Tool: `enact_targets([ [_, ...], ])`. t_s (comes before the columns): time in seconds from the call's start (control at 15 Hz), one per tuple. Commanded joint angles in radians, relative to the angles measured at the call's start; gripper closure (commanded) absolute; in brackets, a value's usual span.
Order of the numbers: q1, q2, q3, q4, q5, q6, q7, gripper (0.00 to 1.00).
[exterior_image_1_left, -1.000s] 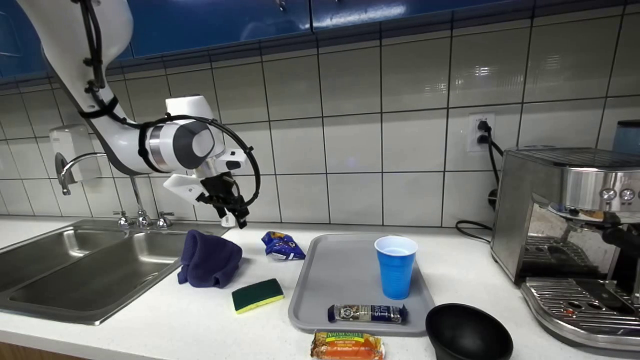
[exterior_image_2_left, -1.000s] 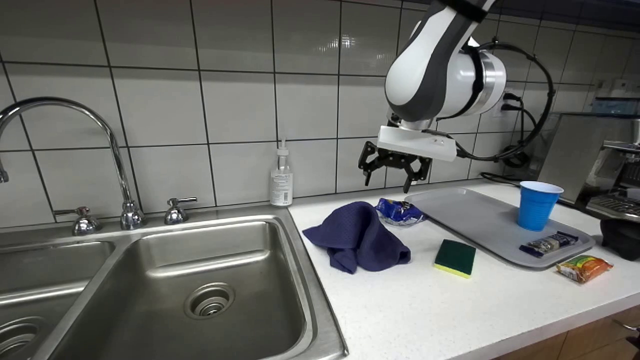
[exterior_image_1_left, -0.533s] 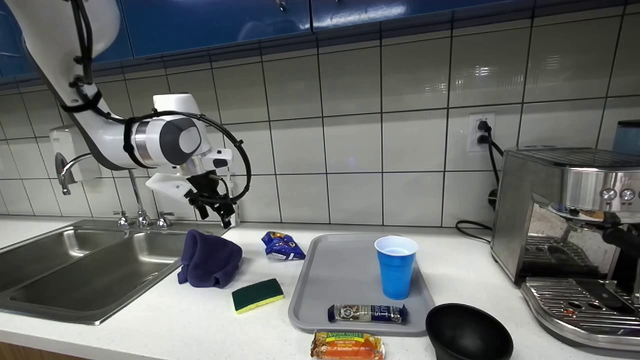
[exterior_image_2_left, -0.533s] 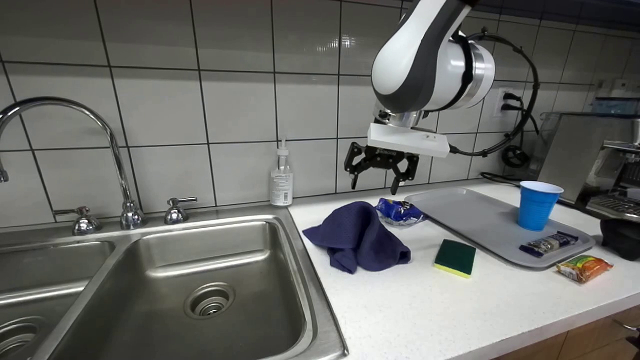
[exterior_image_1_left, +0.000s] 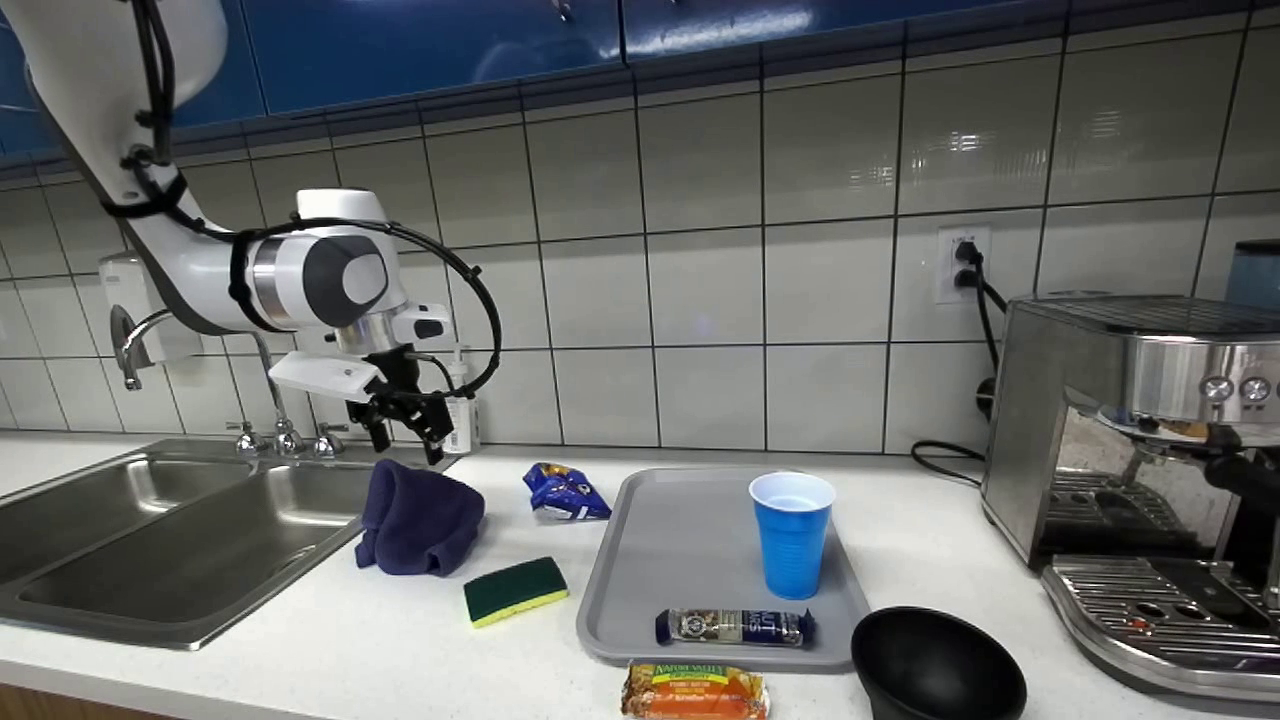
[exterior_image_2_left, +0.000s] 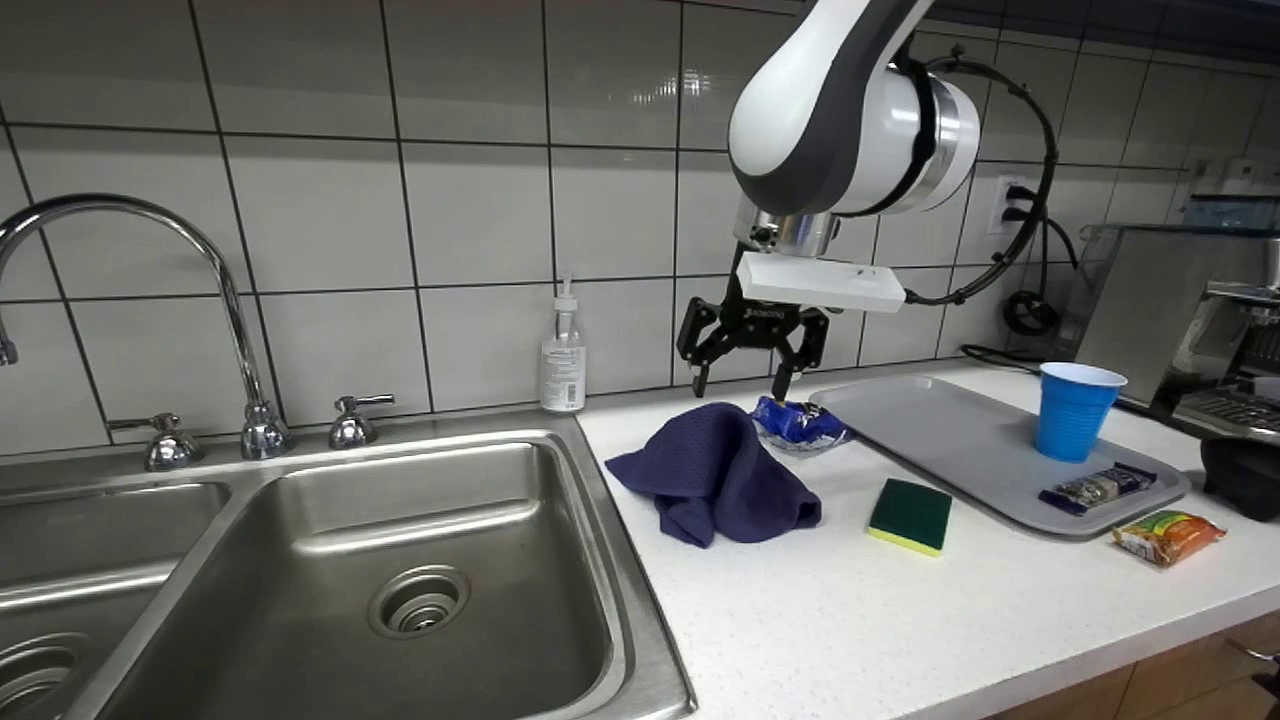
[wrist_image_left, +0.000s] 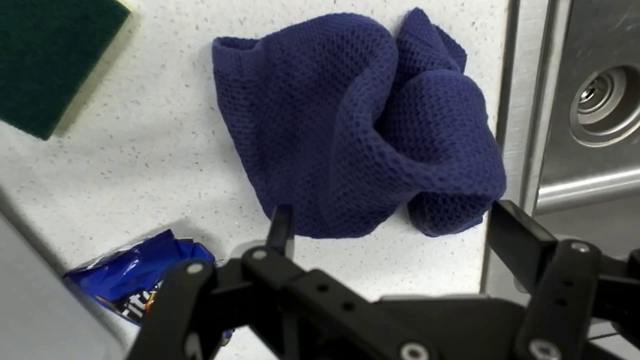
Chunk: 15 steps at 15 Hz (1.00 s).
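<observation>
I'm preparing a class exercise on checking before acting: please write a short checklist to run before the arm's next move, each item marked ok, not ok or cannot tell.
1. Gripper open and holding nothing: ok.
2. Purple-blue cloth lying flat: not ok; it is bunched up, with raised folds.
3. Cloth clear of the sink rim: cannot tell; they look very close in the wrist view.
4. Green sponge apart from the cloth: ok; counter shows between them.
5. Blue packet apart from the cloth: ok in the wrist view.
6. Blue cup upright on the gray tray: ok.
</observation>
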Motion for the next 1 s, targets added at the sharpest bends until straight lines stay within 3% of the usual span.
enact_targets([
  [0.0,-0.046,-0.026,0.049,0.001,0.019,-0.061,-0.105,0.0],
  [0.47,-0.079,-0.024,0.089,0.006,0.044,-0.127,-0.243,0.0],
  [0.93,-0.064,-0.001,0.075,0.002,0.017,-0.098,-0.203,0.0],
])
